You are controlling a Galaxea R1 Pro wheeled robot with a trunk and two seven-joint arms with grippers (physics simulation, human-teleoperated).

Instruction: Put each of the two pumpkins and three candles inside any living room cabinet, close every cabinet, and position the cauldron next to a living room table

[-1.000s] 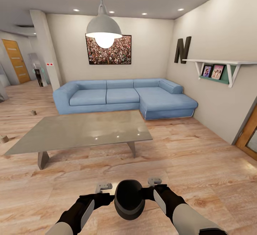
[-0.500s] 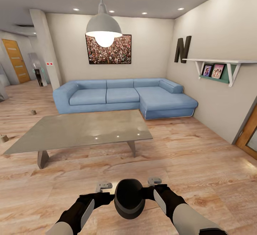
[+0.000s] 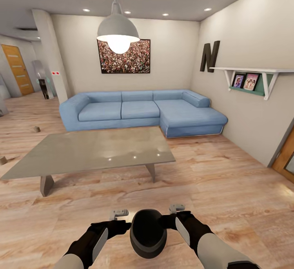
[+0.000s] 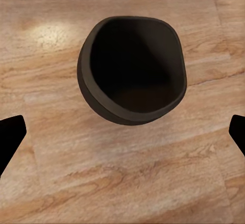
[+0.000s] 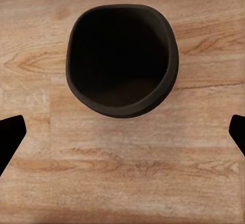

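Left fingers point(image 4: 9, 137) and right fingers point(image 5: 9, 134) gape wide around the cauldron point(image 3: 148, 231), unclamped, while the view has crept slightly toward the worktop point(image 3: 98, 150), probably nearing placement.

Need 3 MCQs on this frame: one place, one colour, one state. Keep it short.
1. Where is the cauldron?
A. On the table
B. Between the two arms, over the wood floor
C. On the sofa

2. What colour is the sofa?
A. Blue
B. Red
C. Green

3. What is inside the cauldron?
A. A pumpkin
B. Candles
C. Nothing

B: head view shows it between the forearms, short of the table.
A: its cushions render light blue.
C: both wrist views look into its mouth and show a bare dark interior.
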